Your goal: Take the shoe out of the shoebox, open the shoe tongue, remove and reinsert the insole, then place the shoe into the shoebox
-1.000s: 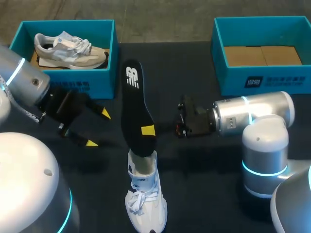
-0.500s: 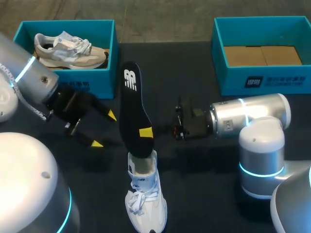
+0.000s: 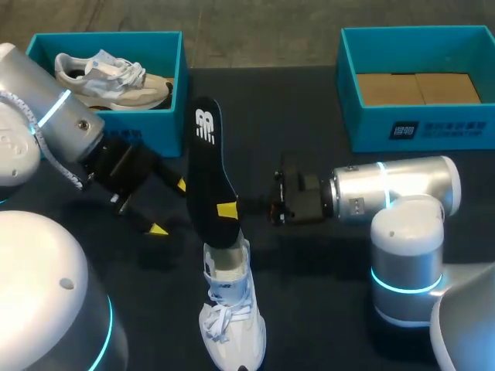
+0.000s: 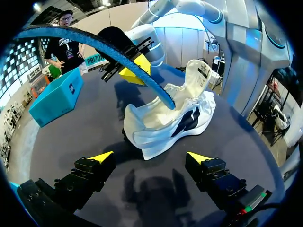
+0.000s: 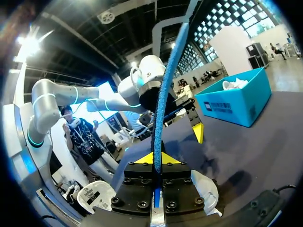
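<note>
Nearest us, the white shoe (image 3: 230, 309) sits on the black bench (image 3: 309, 100), toe toward the near edge, laces slack. In the left wrist view its tongue (image 4: 201, 78) stands straight up and the mouth gapes wide.

Above that mouth rises the insole (image 3: 207, 166), black on top with a white logo and a blue edge, leaning away toward the far side. Its lower end hovers just above the shoe's opening. The right arm's fingers (image 3: 227, 209) come in from the side and are clenched on the insole low down. In the right wrist view the yellow tips (image 5: 142, 159) press it from both sides, the strip running edge-on up between them.

Just beside it, the left arm's fingers (image 3: 158, 229) are released, spread wide and holding nothing. They point at the shoe from its side, just off it.

Further back, at the far left, a teal shoebox (image 3: 155, 127) holds a second sneaker (image 3: 108, 77), lying on its side. At the far right, well apart, another teal shoebox (image 3: 418, 127) shows only its brown cardboard floor.
</note>
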Available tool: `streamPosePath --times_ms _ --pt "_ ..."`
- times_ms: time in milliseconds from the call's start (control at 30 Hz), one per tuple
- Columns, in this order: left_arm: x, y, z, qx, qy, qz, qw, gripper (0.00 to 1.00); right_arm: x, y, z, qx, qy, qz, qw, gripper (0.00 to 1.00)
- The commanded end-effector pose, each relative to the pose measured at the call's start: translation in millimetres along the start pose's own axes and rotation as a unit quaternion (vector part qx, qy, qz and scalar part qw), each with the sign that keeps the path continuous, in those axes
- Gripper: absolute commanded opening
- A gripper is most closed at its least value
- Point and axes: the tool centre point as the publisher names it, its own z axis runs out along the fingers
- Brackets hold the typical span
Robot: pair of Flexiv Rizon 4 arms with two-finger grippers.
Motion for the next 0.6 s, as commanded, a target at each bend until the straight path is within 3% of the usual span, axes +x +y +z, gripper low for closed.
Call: streamPosePath --times_ms 33,600 --pt "-1.0 4 1 0.003 0.0 -0.005 1.0 1.0 1.9 -6.3 -2 -0.016 -0.008 -0.003 1.0 0.0" --pt "4.8 2 15 0.011 0.025 -0.01 1.0 1.0 8.5 -5.0 -16 -0.04 -0.067 -0.011 0.997 0.0"
